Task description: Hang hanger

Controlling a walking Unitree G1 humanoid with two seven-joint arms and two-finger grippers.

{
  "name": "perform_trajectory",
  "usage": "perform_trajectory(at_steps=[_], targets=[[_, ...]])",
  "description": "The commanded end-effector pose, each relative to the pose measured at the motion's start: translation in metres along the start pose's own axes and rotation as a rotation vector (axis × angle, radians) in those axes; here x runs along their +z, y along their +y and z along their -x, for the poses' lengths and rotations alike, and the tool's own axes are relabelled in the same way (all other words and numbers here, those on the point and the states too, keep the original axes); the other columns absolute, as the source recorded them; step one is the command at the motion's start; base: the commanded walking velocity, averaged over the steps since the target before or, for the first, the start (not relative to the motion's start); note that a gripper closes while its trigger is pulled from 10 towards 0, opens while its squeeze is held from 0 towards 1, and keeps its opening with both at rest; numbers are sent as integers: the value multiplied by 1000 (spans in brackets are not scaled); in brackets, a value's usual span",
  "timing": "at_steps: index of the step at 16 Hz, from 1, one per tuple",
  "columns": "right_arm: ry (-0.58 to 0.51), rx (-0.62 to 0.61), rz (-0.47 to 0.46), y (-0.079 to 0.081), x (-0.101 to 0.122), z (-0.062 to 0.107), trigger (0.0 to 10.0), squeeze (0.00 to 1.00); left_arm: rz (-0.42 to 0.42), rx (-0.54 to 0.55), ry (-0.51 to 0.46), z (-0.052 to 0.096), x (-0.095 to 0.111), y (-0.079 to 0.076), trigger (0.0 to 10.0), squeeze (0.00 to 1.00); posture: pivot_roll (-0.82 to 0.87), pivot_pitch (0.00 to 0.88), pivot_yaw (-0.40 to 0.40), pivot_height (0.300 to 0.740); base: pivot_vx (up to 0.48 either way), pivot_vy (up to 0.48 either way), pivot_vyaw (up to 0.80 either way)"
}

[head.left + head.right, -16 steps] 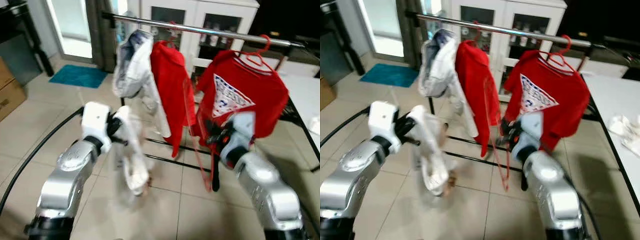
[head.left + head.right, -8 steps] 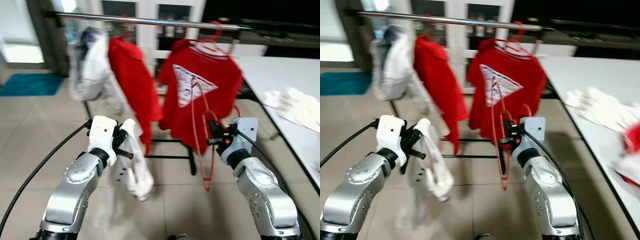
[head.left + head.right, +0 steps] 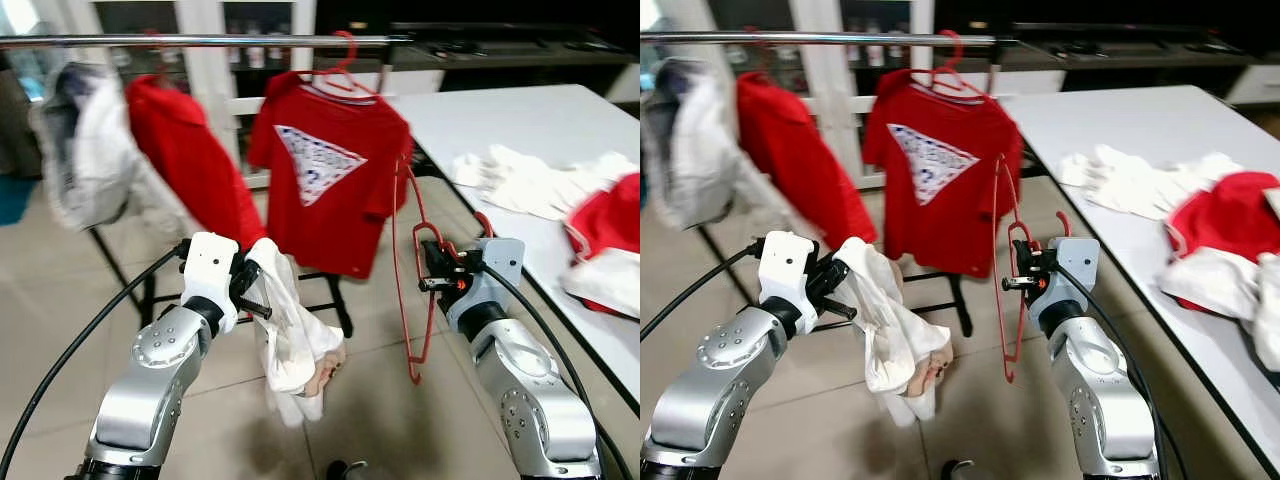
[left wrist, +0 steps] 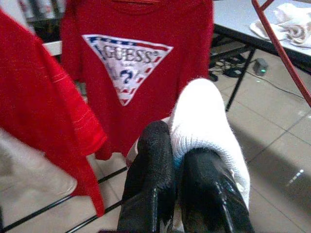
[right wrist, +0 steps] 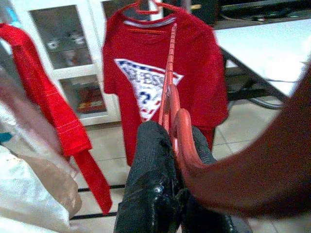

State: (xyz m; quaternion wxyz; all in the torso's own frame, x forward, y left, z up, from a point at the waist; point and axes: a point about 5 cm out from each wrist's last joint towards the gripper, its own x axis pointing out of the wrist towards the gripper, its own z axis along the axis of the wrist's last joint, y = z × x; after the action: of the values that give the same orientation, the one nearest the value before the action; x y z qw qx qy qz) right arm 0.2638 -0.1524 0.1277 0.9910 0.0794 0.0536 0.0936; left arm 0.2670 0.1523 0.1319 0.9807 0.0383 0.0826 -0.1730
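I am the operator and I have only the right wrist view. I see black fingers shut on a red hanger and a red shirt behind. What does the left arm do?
Observer: The left gripper is shut on a white garment, which hangs below it over the floor.
Operator: Is there free space on the rail?
Observer: The rail carries a red logo shirt, a plain red garment and a whitish garment, with gaps between them.
Operator: What is on my right side?
Observer: A white table stands there with white clothes and red clothes on it. The red hanger in the right gripper hangs empty beside the table.
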Motion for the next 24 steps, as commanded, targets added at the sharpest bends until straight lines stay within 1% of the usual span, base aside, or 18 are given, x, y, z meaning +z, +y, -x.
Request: perform_trajectory(at_steps=[1,3,6,8,10,14,15,18,20,21,22,23,24], targets=[[-37,-1,14,0,8,1,10000,0,-11,-5,-57,-1,12,-2,10000,0,-99,0,-37,740,0,0,-800],[-11,29,-34,3,6,1,10000,0,-11,-10,-64,0,12,-2,10000,0,-97,0,-34,740,0,0,-800],[-7,35,-31,4,6,1,10000,0,-6,-30,-77,0,15,-6,10000,0,-95,0,-33,740,0,0,-800],[-3,25,-22,2,5,0,10000,0,-24,-32,-62,-2,14,-7,10000,0,-95,0,-33,740,0,0,-800],[-1,23,-25,2,5,1,10000,0,-23,-35,-65,-2,14,-8,10000,0,-96,0,-30,740,0,0,-794],[7,-13,-80,-2,3,2,10000,0,-6,-29,-63,-2,14,-7,10000,0,-96,0,-29,740,0,0,-800],[12,-14,-80,-3,3,3,10000,0,-5,-31,-63,-1,14,-7,10000,0,-95,0,-29,740,0,0,-800],[23,-18,-89,-3,1,3,10000,0,-3,-36,-62,-1,14,-7,10000,0,-97,0,-27,740,0,344,-796],[57,-35,-73,-4,-2,3,10000,0,-5,-42,-59,-2,13,-8,10000,0,-99,0,-25,740,0,358,-800],[66,-40,-71,-4,-2,4,10000,0,-33,-45,-49,-3,13,-7,10000,0,-101,0,-24,740,0,0,-800],[68,-44,-68,-4,-2,4,10000,0,-79,-55,-33,-4,12,-8,10000,0,-101,0,-23,740,0,-480,-800],[68,-46,-66,-5,-3,4,10000,0,-86,-54,-32,-4,11,-9,10000,0,-104,0,-20,740,0,-480,-800],[68,-49,-66,-5,-3,5,10000,0,-70,-54,-36,-4,11,-10,10000,0,-105,0,-19,740,0,-480,-800]])
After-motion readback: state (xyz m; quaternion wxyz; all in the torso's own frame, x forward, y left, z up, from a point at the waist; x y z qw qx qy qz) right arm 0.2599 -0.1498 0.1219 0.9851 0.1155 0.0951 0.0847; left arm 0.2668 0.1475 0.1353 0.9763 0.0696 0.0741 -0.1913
